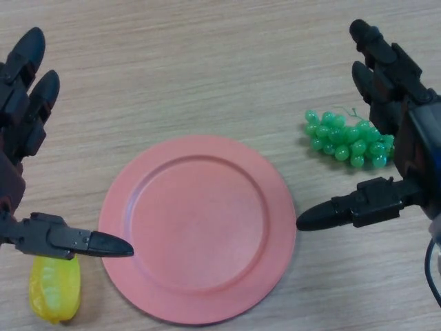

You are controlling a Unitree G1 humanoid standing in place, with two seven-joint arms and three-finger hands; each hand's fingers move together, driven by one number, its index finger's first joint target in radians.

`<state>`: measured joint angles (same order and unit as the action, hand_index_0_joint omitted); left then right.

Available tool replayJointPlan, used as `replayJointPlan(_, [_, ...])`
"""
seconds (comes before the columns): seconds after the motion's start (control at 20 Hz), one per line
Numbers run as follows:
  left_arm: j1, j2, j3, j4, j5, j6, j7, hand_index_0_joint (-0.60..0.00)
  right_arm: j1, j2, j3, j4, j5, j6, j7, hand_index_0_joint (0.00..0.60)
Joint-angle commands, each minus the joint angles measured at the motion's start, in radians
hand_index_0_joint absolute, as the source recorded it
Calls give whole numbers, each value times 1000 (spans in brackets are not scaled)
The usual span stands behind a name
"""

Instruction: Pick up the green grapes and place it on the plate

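A bunch of green grapes [346, 140] lies on the wooden table, to the right of a pink plate [198, 227] that has nothing on it. My right hand [406, 148] is open just right of the grapes, its fingers stretched above them and its thumb pointing left below them; it is not touching them as far as I can see. My left hand [21, 131] is open at the left edge, its thumb pointing at the plate's left rim.
A yellow star fruit [54, 289] lies at the bottom left, under my left thumb and beside the plate. Bare wooden table [207, 62] stretches behind the plate.
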<state>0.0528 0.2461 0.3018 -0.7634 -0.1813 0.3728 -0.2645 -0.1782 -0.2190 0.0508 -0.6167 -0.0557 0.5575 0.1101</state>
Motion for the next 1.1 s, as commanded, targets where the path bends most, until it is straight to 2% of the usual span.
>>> replayJointPlan(0.05, [-12,31,37,-47,2,-155,-14,0,-82,-30,-67,-8,-31,-145,2,0])
replayJointPlan(0.35, [-3,30,50,-48,-12,-160,-32,0,-240,-76,-110,341,-94,-262,5,0])
replayJointPlan(0.6, [16,15,67,-63,-38,-167,-32,0,-382,-141,-124,768,-180,-479,-38,0])
replayJointPlan(0.7, [32,9,79,-63,-41,-184,-34,0,-420,-157,-120,911,-220,-547,-54,0])
replayJointPlan(0.85, [44,3,93,-67,-47,-185,-30,0,-448,-149,-107,1031,-250,-594,-59,0])
replayJointPlan(0.95, [47,1,96,-69,-48,-185,-30,0,-452,-145,-104,1057,-259,-606,-66,200])
replayJointPlan(1.0, [51,-2,99,-71,-50,-189,-31,0,-454,-145,-97,1080,-280,-613,-74,350])
replayJointPlan(1.05, [55,-5,102,-73,-50,-193,-31,0,-454,-145,-91,1099,-303,-620,-82,450])
replayJointPlan(1.1, [72,-17,109,-76,-47,-209,-32,0,-451,-147,-76,1139,-372,-635,-99,592])
